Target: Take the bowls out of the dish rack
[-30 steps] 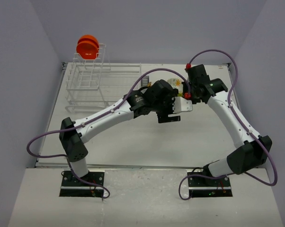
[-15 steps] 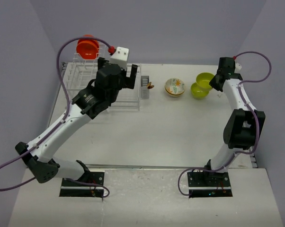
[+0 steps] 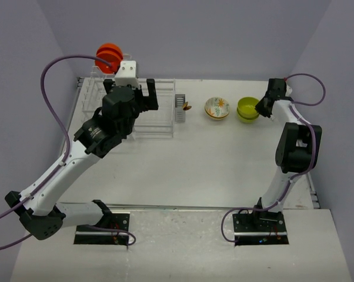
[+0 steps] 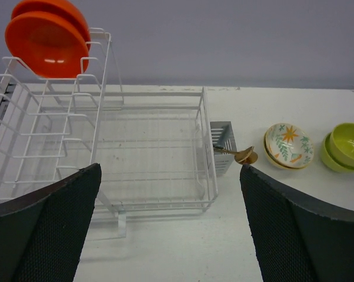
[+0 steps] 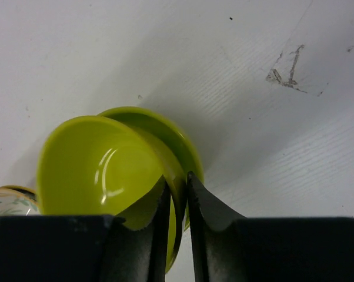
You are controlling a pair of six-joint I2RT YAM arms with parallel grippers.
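Observation:
Two orange-red bowls (image 3: 108,57) stand on edge atop the upright tier of the white wire dish rack (image 3: 159,134); they also show in the left wrist view (image 4: 44,41). My left gripper (image 3: 145,96) is open and empty above the rack's low flat section (image 4: 205,147). The flower-patterned bowl (image 3: 217,108) sits on the table right of the rack. My right gripper (image 3: 261,107) is shut on the rim of a lime green bowl (image 5: 100,164), which rests tilted in a second lime green bowl (image 5: 165,132) on the table.
A grey cutlery caddy (image 4: 222,138) at the rack's right end holds a golden spoon (image 4: 243,155). The patterned bowl (image 4: 289,145) and the green bowls (image 4: 344,147) sit side by side near the back wall.
My left arm swung from the table's middle to above the rack and shifted slightly left. My right gripper lowered its green bowl into the other green bowl.

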